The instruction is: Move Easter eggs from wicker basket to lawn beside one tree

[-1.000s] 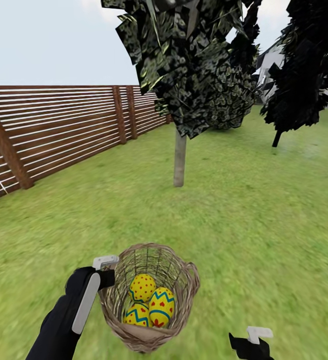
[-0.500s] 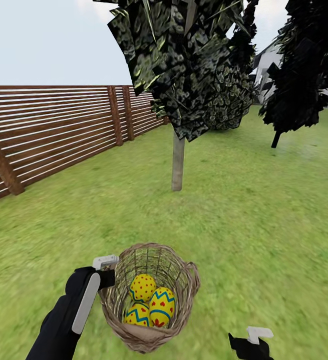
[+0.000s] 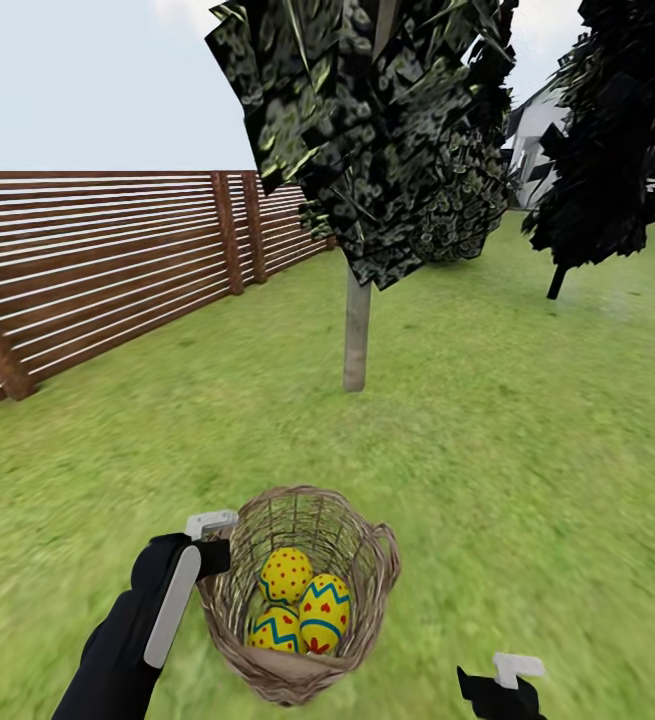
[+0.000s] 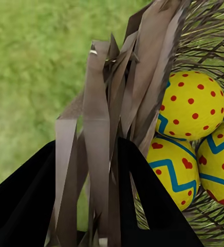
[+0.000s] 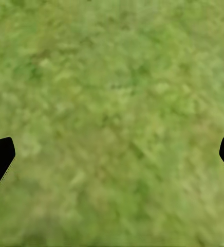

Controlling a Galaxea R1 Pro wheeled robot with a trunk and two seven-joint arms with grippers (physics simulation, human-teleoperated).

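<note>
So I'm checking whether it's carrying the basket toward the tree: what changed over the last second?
The fence and tree trunk shifted across the head view: the camera moved, not the things. The left gripper stays clamped on the wicker basket rim, all three Easter eggs inside. The right gripper stays open.

From my head camera I look forward and down across the lawn [image 3: 527, 450] toward a tree [image 3: 356, 330]. My left wrist camera sits tight against the wicker basket [image 4: 127, 98], shared with the head view; the right looks straight down at grass.
</note>
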